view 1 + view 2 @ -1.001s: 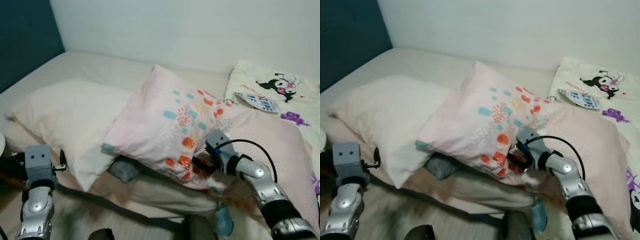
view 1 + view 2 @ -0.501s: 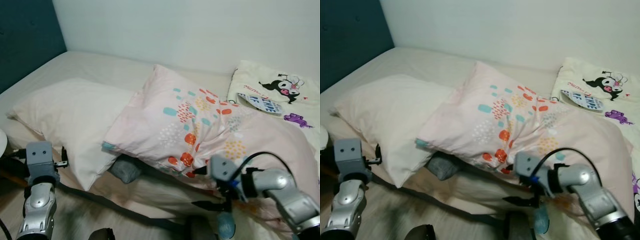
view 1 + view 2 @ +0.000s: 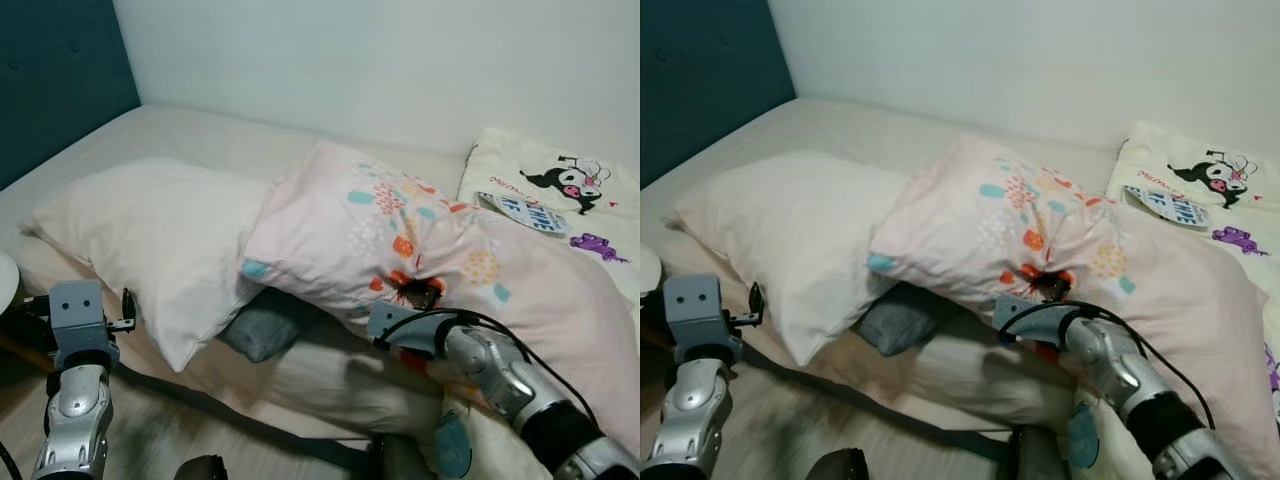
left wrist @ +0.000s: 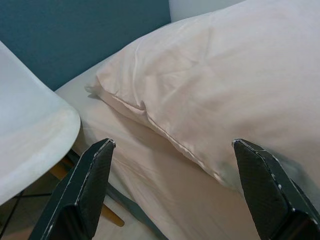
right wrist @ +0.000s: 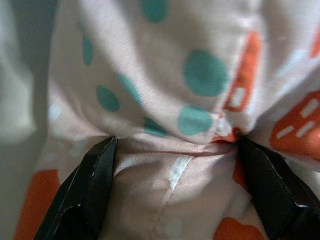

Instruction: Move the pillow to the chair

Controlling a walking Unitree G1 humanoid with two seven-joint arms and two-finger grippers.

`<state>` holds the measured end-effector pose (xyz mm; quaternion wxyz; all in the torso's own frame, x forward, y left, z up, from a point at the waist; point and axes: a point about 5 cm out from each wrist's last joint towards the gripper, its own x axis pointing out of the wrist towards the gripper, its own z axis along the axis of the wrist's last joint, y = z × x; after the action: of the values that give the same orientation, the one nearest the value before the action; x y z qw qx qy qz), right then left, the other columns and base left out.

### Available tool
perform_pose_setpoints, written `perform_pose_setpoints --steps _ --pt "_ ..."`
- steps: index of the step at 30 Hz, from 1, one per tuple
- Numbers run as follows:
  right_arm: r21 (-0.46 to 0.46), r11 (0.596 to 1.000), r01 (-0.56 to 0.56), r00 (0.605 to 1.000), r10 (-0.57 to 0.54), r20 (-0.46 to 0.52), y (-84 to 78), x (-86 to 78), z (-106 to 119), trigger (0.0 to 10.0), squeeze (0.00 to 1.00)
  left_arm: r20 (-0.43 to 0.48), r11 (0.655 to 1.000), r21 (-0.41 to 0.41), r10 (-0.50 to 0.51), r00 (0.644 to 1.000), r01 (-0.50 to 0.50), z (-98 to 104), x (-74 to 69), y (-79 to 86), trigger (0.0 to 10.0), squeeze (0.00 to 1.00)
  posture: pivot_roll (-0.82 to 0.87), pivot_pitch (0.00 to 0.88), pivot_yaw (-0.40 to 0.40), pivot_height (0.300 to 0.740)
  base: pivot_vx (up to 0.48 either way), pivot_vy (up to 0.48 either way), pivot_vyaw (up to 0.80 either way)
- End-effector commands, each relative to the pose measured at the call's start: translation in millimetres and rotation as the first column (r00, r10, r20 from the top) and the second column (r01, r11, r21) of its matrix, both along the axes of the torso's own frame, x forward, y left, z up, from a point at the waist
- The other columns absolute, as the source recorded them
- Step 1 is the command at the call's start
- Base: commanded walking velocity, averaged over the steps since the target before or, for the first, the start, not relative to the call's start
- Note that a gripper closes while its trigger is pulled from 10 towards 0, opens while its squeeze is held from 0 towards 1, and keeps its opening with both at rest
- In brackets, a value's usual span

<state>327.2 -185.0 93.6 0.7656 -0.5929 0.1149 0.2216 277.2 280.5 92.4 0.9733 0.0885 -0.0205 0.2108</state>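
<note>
A wide bed with a pale cream sheet (image 3: 200, 135) runs along the white wall, with a dark teal padded headboard (image 3: 50, 80) at its left end. On the right lies a cream blanket printed with a black-and-white cartoon figure (image 3: 560, 185). At the left of the bed rests a large plain cream pillow (image 3: 150, 240). Leaning over its right edge is the pale pink pillow with teal and orange patches (image 3: 370, 235), lying mid-bed, its near edge bunched up. Beneath it, a grey cushion (image 3: 262, 330) peeks out.

The curved edge of a white moulded plastic chair (image 4: 35, 140) stands just beside the bed's left end, apart from the patterned pillow.

The right gripper (image 5: 172, 160) reaches in from the lower right and has its black fingers (image 5: 87, 187) spread open, pressed into the pink pillow's cloth, the fabric gathered between them. The left gripper (image 4: 172, 185) hangs low at the bedside with its fingers spread wide, gripping nothing, pointed toward the plain pillow and the chair.
</note>
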Motion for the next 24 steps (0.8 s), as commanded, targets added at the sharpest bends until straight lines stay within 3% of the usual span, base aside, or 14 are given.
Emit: perform_pose_setpoints --steps 1,3,6,8,15,16,17,18,24 --pt "-0.044 0.997 0.058 0.998 -0.058 0.007 -10.7 -0.4 -5 10.0 0.00 -0.012 1.000 -0.004 0.006 1.000 -0.006 -2 -2.3 -1.1 10.0 0.00 -0.05 0.000 -0.065 0.535 0.000 0.000 0.00" --pt "-0.109 0.989 0.098 0.993 -0.091 0.068 -15.9 1.0 -10 10.0 0.00 -0.011 1.000 -0.002 0.007 1.000 -0.007 -2 -3.9 -1.6 10.0 0.00 -0.04 0.000 -0.069 0.535 0.000 0.000 0.00" --pt "-0.134 0.984 0.120 0.988 -0.106 0.111 -19.0 2.8 -9 10.0 0.00 -0.010 1.000 -0.002 0.007 1.000 -0.007 -2 -4.4 -1.8 10.0 0.00 -0.04 0.000 -0.069 0.535 0.000 0.000 0.00" --pt "-0.163 0.974 0.157 0.971 -0.122 0.207 -24.4 7.8 -3 10.0 0.00 -0.009 1.000 -0.003 0.007 1.000 -0.007 -2 -4.5 -3.0 10.0 0.00 -0.05 0.000 -0.070 0.535 0.000 0.000 0.00" --pt "-0.122 0.966 0.229 0.939 -0.186 0.290 -32.7 13.7 2 10.0 0.00 -0.012 1.000 -0.003 0.002 1.000 -0.002 -2 -3.2 -5.9 10.0 0.00 -0.05 0.000 -0.069 0.535 0.000 0.000 0.00" --pt "-0.062 0.961 0.269 0.934 -0.245 0.260 -37.2 12.3 -3 1.5 0.00 -0.012 1.000 -0.001 -0.001 1.000 0.001 -2 -2.6 -7.1 10.0 0.00 -0.05 0.000 -0.071 0.535 0.000 0.000 0.00" --pt "-0.062 0.961 0.269 0.934 -0.245 0.260 -37.2 12.3 -3 1.5 0.00 -0.012 1.000 -0.001 -0.001 1.000 0.001 -2 -2.6 -7.1 10.0 0.00 -0.05 0.000 -0.071 0.535 0.000 0.000 0.00" --pt "-0.017 0.954 0.301 0.930 -0.289 0.229 -40.2 10.7 -8 0.0 0.00 -0.014 1.000 0.000 -0.004 1.000 0.004 -2 -2.1 -8.0 10.0 0.00 -0.05 0.000 -0.071 0.535 0.000 0.000 0.00" --pt "0.082 0.915 0.395 0.892 -0.403 0.203 -53.7 9.2 -13 0.0 0.00 -0.016 1.000 0.014 -0.008 1.000 0.009 -1 -3.1 -6.9 10.0 0.00 -0.04 0.000 -0.071 0.535 0.000 0.000 0.00"
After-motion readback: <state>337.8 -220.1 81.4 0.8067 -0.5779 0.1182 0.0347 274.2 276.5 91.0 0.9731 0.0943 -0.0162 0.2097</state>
